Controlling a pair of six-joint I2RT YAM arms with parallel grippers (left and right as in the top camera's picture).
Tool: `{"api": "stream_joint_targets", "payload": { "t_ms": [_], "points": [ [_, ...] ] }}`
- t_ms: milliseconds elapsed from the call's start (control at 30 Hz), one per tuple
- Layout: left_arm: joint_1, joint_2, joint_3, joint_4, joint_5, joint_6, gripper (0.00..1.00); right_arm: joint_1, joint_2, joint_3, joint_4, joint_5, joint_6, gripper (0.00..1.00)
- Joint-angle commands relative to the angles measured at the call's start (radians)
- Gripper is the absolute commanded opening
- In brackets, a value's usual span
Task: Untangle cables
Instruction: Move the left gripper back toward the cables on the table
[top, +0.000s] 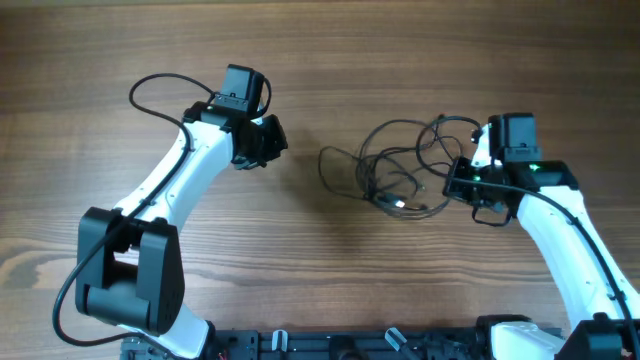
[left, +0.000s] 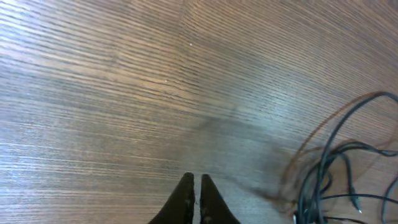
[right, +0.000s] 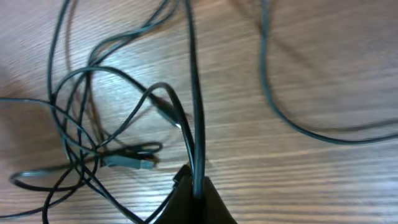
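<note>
The brown wooden tabletop (top: 330, 60) has fine, straight grain lines and a matte surface. On it, in the middle right of the overhead view, lies a loose tangle of thin black cables (top: 395, 175). The cords are round and flexible. They make several loops that cross over each other, and one wider loop reaches toward the centre of the frame. In the lower left part of the right wrist view, a small grey plug end (right: 130, 162) lies flat on the wood among the crossing strands.

The right hand (right: 194, 186) is black with two tapered fingers, and it sits at the lower middle of the right wrist view. Its fingers pinch one strand of the cables, which runs from between them almost straight up to the top edge of the frame.

The left hand (left: 194, 186) shows two dark pointed fingers at the bottom of the left wrist view. They are pressed together with only a thin slit between them, and they hold nothing. It is over bare wood. The cables appear in the lower right corner of that view, apart from this hand.
</note>
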Motion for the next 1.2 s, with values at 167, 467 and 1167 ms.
{"api": "stream_joint_targets", "payload": {
  "t_ms": [167, 467, 1167],
  "points": [
    [0.0, -0.011, 0.006, 0.0, -0.177, -0.048, 0.06, 0.039, 0.103, 0.002, 0.071, 0.038, 0.013, 0.04],
    [0.036, -0.011, 0.276, -0.223, -0.077, -0.039, 1.0, 0.039, 0.138, 0.002, 0.082, 0.034, 0.011, 0.04],
    [-0.359, 0.266, 0.28, -0.102, -0.052, -0.069, 0.79, 0.039, 0.138, 0.002, 0.104, 0.034, 0.013, 0.15]
  ]
}}
